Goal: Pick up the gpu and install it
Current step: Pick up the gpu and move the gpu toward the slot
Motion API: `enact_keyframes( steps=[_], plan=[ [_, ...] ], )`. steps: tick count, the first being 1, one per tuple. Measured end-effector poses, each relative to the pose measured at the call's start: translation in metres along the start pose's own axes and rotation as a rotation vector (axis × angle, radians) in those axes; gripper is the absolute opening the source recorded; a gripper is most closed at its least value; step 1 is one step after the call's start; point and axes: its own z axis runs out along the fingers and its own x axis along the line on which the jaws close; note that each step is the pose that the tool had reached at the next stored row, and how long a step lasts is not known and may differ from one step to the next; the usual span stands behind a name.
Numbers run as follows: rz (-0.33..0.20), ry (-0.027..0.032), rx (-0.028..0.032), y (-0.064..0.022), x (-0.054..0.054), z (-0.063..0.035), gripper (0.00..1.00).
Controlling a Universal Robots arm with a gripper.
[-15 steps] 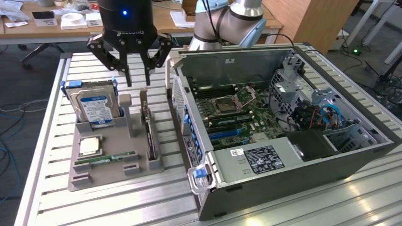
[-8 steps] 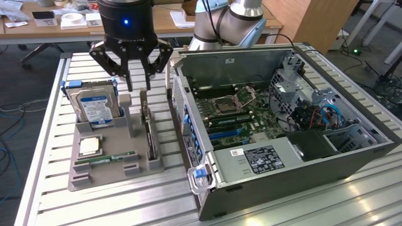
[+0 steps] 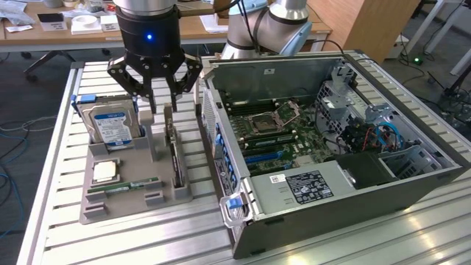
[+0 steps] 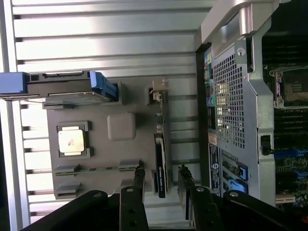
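Note:
The gpu (image 3: 175, 160) is a thin dark card standing on edge in a slot at the exterior view's right side of the grey parts tray (image 3: 110, 208); its silver bracket is at the far end. In the wrist view the gpu (image 4: 160, 161) runs as a narrow dark strip between the two fingers (image 4: 139, 185). My gripper (image 3: 162, 105) hangs above the card's middle part, open, with one finger on each side and a gap to the card. The gripper (image 4: 161, 185) holds nothing.
On the tray stand a blue-labelled hard drive (image 3: 112, 126), a grey post (image 3: 151, 138), a CPU (image 3: 105, 171) and a green RAM stick (image 3: 123, 186). The open computer case (image 3: 412, 182) with its motherboard (image 3: 276, 138) lies close at the exterior view's right of the tray. Everything sits on a slatted metal table (image 3: 59, 165).

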Motion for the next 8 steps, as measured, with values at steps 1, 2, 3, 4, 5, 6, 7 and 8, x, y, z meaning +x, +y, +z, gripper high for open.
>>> enact_keyframes(
  steps=[1, 2, 3, 4, 5, 6, 7, 8],
  plan=[
    [0.000, 0.0001, 0.0002, 0.0000, 0.0000, 0.0003, 0.42],
    [0.000, 0.0002, 0.0001, 0.0000, 0.0000, 0.0003, 0.42],
    [0.000, 0.0002, 0.0002, 0.0000, 0.0000, 0.0002, 0.42],
    [0.000, 0.0002, 0.0002, 0.0000, 0.0000, 0.0003, 0.42],
    [0.000, 0.0001, 0.0001, 0.0000, 0.0000, 0.0003, 0.42],
    [0.000, 0.0001, 0.0001, 0.0000, 0.0000, 0.0003, 0.42],
    [0.000, 0.0001, 0.0001, 0.0000, 0.0000, 0.0004, 0.42],
    [0.000, -0.0001, -0.0001, 0.0000, 0.0000, 0.0008, 0.42]
  ],
)
